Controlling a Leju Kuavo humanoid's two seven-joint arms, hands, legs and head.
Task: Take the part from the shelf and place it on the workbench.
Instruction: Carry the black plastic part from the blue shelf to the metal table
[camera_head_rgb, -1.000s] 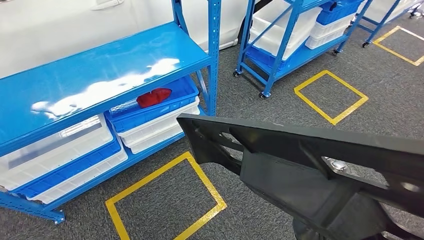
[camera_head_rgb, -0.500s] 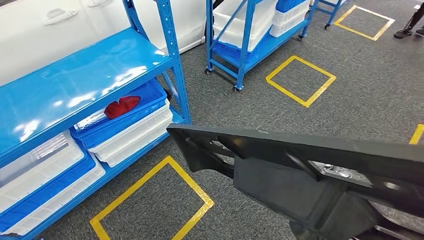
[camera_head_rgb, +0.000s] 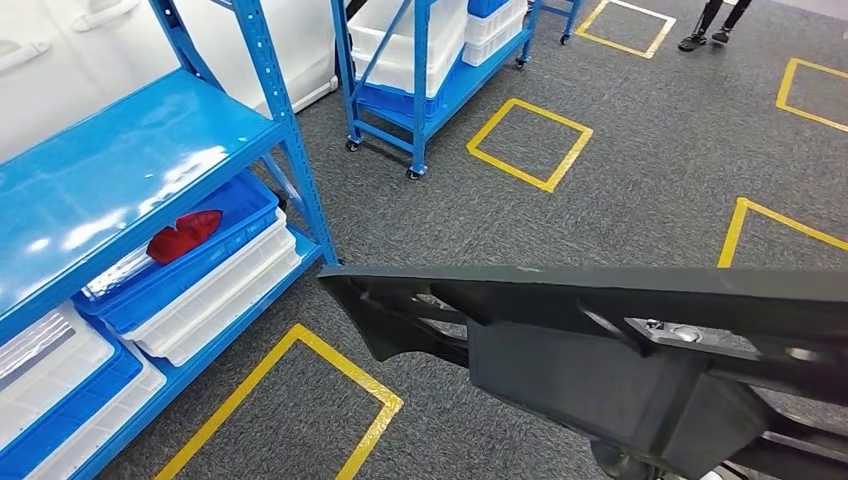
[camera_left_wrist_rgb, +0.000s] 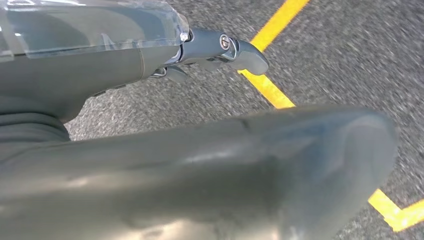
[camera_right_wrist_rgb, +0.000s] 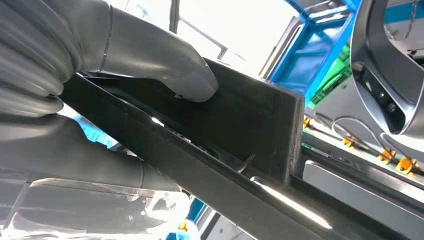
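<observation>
I carry a large black plastic part (camera_head_rgb: 600, 350) low at the right of the head view, its ribbed side facing up and its pointed end hanging free over the carpet. In the right wrist view my right hand (camera_right_wrist_rgb: 100, 75) grips the part (camera_right_wrist_rgb: 240, 125), thumb pressed on one face and fingers under its edge. In the left wrist view my left hand (camera_left_wrist_rgb: 150, 100) hangs above the grey carpet, its dark finger and thick thumb apart with bare floor between them. The blue shelf (camera_head_rgb: 120, 170) stands at the left.
A red piece (camera_head_rgb: 183, 233) lies in a blue bin on the shelf's lower level, above white bins. A wheeled blue rack (camera_head_rgb: 420, 70) with white bins stands further back. Yellow tape squares (camera_head_rgb: 528, 140) mark the carpet. A person's feet (camera_head_rgb: 715, 25) show at the top right.
The camera has turned to the right: the shelf and racks slide left in the picture and more carpet comes in. The black part keeps its place in my right hand.
</observation>
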